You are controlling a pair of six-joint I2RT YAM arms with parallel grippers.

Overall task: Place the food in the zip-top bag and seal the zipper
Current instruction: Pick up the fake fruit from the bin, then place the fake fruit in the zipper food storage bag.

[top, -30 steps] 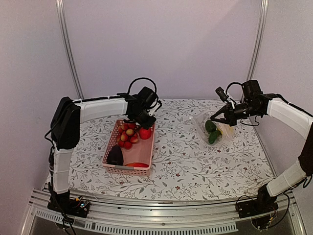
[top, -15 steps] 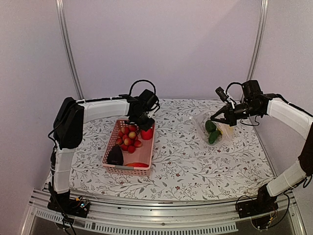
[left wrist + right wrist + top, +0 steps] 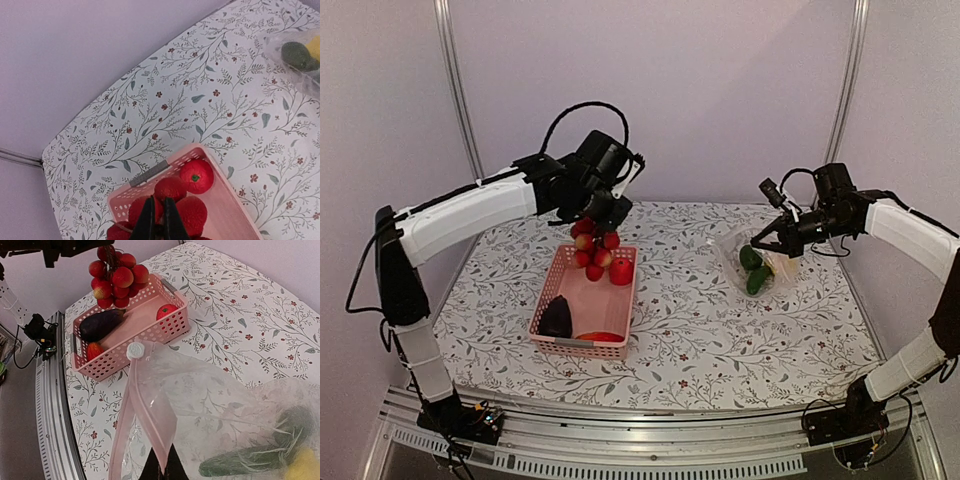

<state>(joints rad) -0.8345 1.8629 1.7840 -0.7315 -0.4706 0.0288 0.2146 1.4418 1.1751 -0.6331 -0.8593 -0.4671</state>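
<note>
**Red fruit bunch lifts clear of the basket**

A second ago the left end effector (image 3: 588,222) sat low in the pink plastic lattice basket (image 3: 578,347) with its jaws partly apart. Now it is pinched shut on the bunch of small red plastic fruits (image 3: 594,255) and has risen, so the bunch hangs over the basket's far end. The grip looks to be at the top of the bunch, though the contact is hidden.

The dark purple plastic eggplant (image 3: 556,318) and a single red plastic tomato (image 3: 621,272) stay in the basket.

Across the floral desk (image 3: 700,330), the clear crinkly zip-top bag (image 3: 210,405) has not moved and holds green plastic vegetables (image 3: 753,268). The right end effector (image 3: 761,243) remains clamped tight on the bag's mouth edge by the pale zipper strip (image 3: 150,415).

The bunch now looks ready to be carried across to the bag, and sealing is some way off.
</note>
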